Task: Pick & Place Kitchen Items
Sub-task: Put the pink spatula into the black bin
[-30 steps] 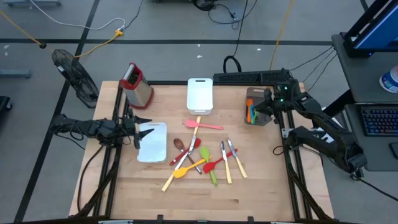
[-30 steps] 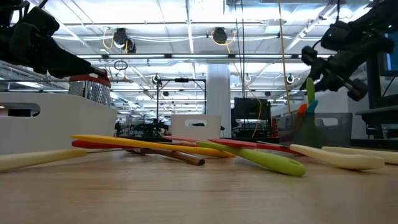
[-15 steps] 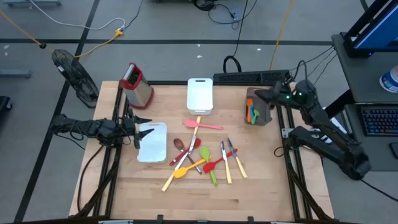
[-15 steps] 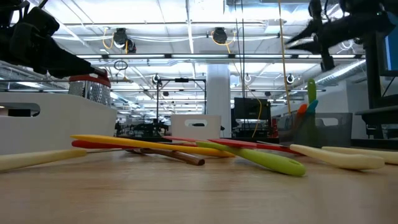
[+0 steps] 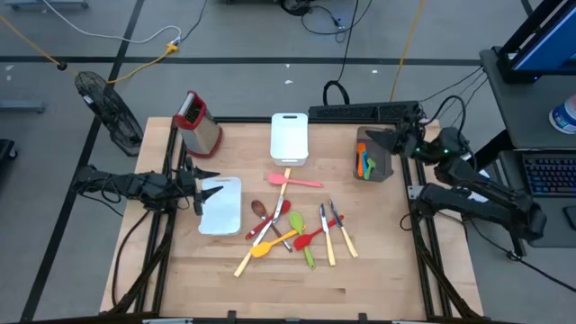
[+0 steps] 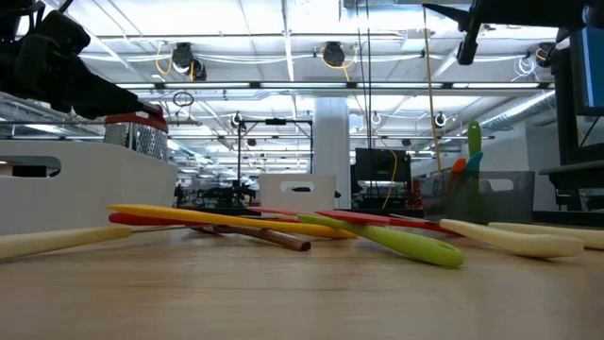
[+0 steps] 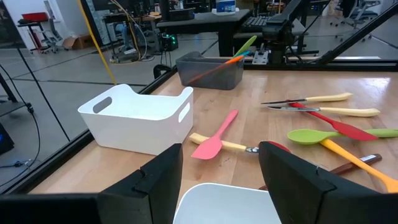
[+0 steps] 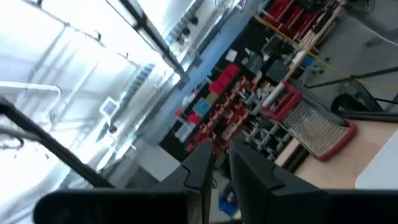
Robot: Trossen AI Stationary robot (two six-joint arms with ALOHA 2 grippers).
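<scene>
Several small spoons and spatulas, red, orange, green and yellow, some with pale handles, lie in a loose heap (image 5: 297, 229) mid-table. A pink spatula (image 5: 293, 180) lies just beyond them. A grey bin (image 5: 372, 157) at the far right holds orange, green and blue utensils standing up (image 6: 470, 144). My right gripper (image 5: 373, 136) hangs high above that bin, tipped upward, shut and empty (image 8: 222, 163). My left gripper (image 5: 202, 184) waits open and empty (image 7: 221, 180) over the near white tray (image 5: 222, 207).
A second white tray (image 5: 289, 137) stands at the far middle. A steel box grater with a red top (image 5: 198, 121) stands at the far left. Bare wood lies along the near edge (image 5: 297, 288) and to the right of the heap.
My right gripper has risen from just above the grey bin and moved slightly toward the table's far edge. It has tipped upward, so it now faces the room above the table. The utensils in the bin stay where they were.
</scene>
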